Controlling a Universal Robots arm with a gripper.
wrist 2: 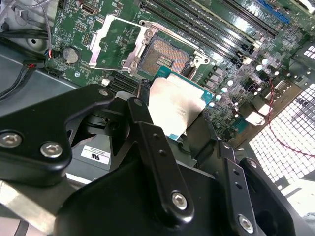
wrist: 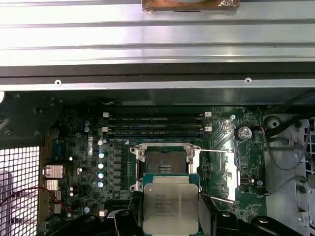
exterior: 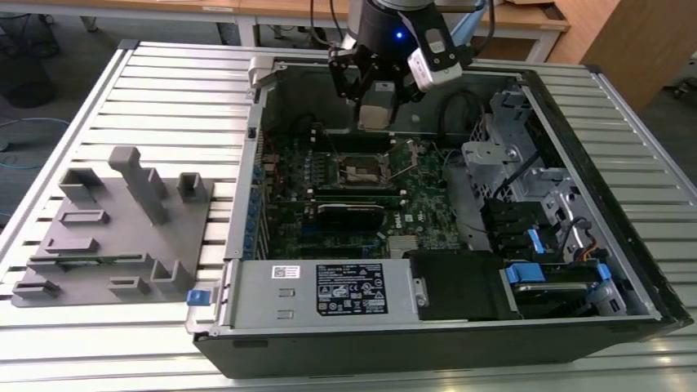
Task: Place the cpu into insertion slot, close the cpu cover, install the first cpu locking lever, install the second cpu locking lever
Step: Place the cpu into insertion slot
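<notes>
Since the cpu sits in the jaws and not in the slot, none of the 4 steps is finished. The jaws are closed on the chip, with 1 black finger against each of 2 opposite edges, and its silver top faces both wrist views. It is held clear of the board, near the slot but not touching it. In the exterior view the arm reaches down into the open case, over the far part of the board.

The slot lies bare, its dark centre showing. The cover stands swung up on its hinge, so the way in is open. 2 thin levers lie released beside the slot, not hooked down.

By my judgement, what is left is seating the chip, closing the cover and locking both levers.
</notes>
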